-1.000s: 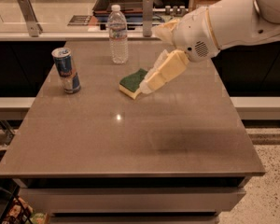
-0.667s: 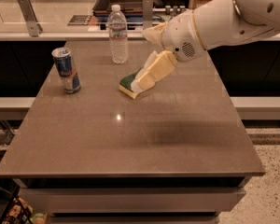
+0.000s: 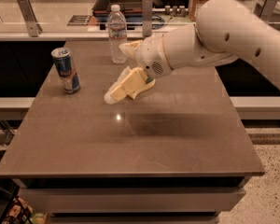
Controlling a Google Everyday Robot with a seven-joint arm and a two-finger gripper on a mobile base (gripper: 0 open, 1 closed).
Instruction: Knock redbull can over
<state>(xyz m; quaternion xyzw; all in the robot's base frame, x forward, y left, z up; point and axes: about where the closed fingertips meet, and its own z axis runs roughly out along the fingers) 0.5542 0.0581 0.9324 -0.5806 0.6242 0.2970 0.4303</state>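
- The redbull can (image 3: 66, 70) stands upright on the bench (image 3: 154, 143). It sits toward the far side and close to the left edge as the camera sees it. Nothing touches it, so the knock is not yet done.
- By my judgement the whole of the task proper is left. The gap to the can has to be closed, and then its side has to be pushed hard enough to tip it onto the bench.
- The tool (image 3: 111, 96) hangs to the right of the can in the camera's view. It is apart from the can, with a strip of bare bench between them, and its tip is about level with the can's base.
- The tool sits low over the bench. It does not touch the surface.
- The tool is open. It shows as two pale yellow fingers spread wide apart, and I see nothing held in it.
- The arm (image 3: 233, 31) comes in from the far right of the can. Its thick white forearm slopes down and leftward toward the can.
- The wrist (image 3: 154, 64) is bent so that the tool points downward and toward the can's side. From that pose, a sideways sweep looks like the likeliest way to make contact.
- A water bottle (image 3: 116, 34) stands farther back than the can and to its right, well apart from it and behind the tool. A low sweep straight at the can should pass in front of the bottle, though a push near the can's top would tip it more surely than one at its foot.
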